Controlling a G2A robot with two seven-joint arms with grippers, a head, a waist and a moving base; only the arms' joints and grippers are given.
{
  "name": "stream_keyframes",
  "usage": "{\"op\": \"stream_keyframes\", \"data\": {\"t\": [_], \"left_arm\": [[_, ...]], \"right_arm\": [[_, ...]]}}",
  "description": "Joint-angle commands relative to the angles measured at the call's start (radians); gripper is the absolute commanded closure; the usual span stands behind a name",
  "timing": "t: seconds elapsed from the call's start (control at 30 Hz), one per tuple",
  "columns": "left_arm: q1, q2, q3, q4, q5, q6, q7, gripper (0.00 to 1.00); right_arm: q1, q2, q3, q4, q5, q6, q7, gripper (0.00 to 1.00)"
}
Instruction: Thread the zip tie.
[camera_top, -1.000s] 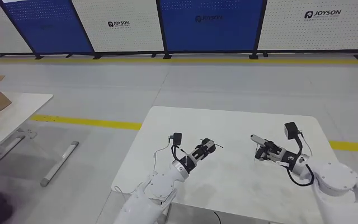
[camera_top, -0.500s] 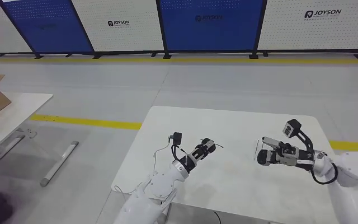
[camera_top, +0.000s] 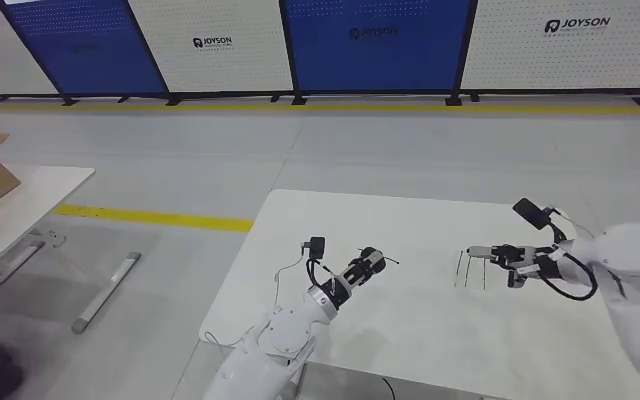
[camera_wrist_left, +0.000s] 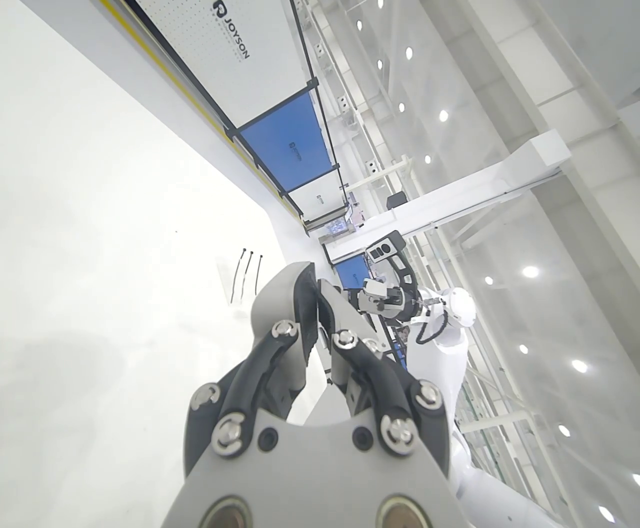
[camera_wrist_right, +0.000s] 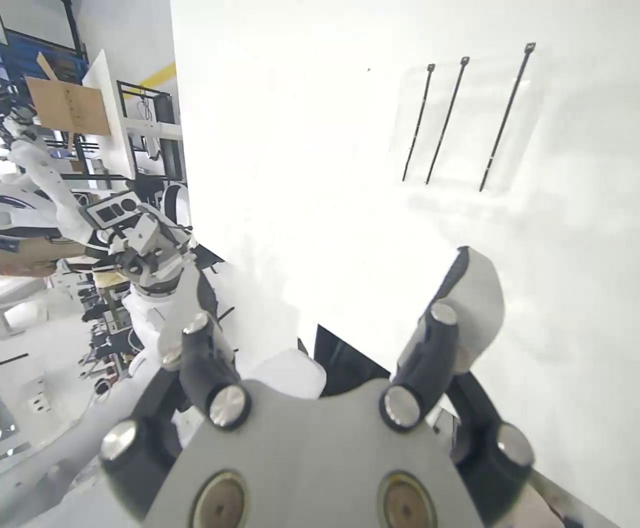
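Note:
Three black zip ties (camera_top: 470, 268) lie side by side on the white table (camera_top: 400, 215); they are also seen in the right wrist view (camera_wrist_right: 452, 117) and the left wrist view (camera_wrist_left: 246, 275). My right gripper (camera_top: 495, 252) hovers just right of them, open, its fingers (camera_wrist_right: 475, 295) wide apart with nothing between. My left gripper (camera_top: 370, 262) is near the table's middle, its fingers (camera_wrist_left: 300, 305) pressed together. A thin black zip tie end (camera_top: 388, 261) sticks out from its tip.
The table's right edge (camera_top: 570, 230) is close behind the right arm. Bare white tabletop lies between the two grippers. Blue and white partition panels (camera_top: 375, 45) stand far behind, across the floor.
My right gripper has drawn back to the right, away from the three ties, which now lie uncovered on the table. The left arm has not moved.

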Motion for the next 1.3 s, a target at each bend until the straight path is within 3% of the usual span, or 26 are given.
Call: {"op": "stream_keyframes", "data": {"t": [0.0,0.2,0.37,0.53,0.67,0.87,1.2,1.27], "left_arm": [[0.0,0.0,0.0,0.0,0.0,0.0,0.0,1.0],[0.0,0.0,0.0,0.0,0.0,0.0,0.0,1.0],[0.0,0.0,0.0,0.0,0.0,0.0,0.0,1.0],[0.0,0.0,0.0,0.0,0.0,0.0,0.0,1.0],[0.0,0.0,0.0,0.0,0.0,0.0,0.0,1.0],[0.0,0.0,0.0,0.0,0.0,0.0,0.0,1.0],[0.0,0.0,0.0,0.0,0.0,0.0,0.0,1.0],[0.0,0.0,0.0,0.0,0.0,0.0,0.0,1.0]], "right_arm": [[0.0,0.0,0.0,0.0,0.0,0.0,0.0,0.0],[0.0,0.0,0.0,0.0,0.0,0.0,0.0,0.0],[-0.048,-0.004,-0.033,-0.043,-0.108,0.0,-0.171,0.0],[-0.101,-0.023,-0.035,-0.026,-0.053,0.0,-0.358,0.0],[-0.1,-0.039,-0.075,0.018,-0.024,-0.004,-0.428,0.0],[-0.039,-0.064,-0.142,0.12,0.008,-0.029,-0.443,0.0],[-0.041,-0.064,-0.142,0.119,0.006,-0.032,-0.452,0.0],[-0.056,-0.063,-0.157,0.097,-0.052,-0.027,-0.494,0.0]]}}
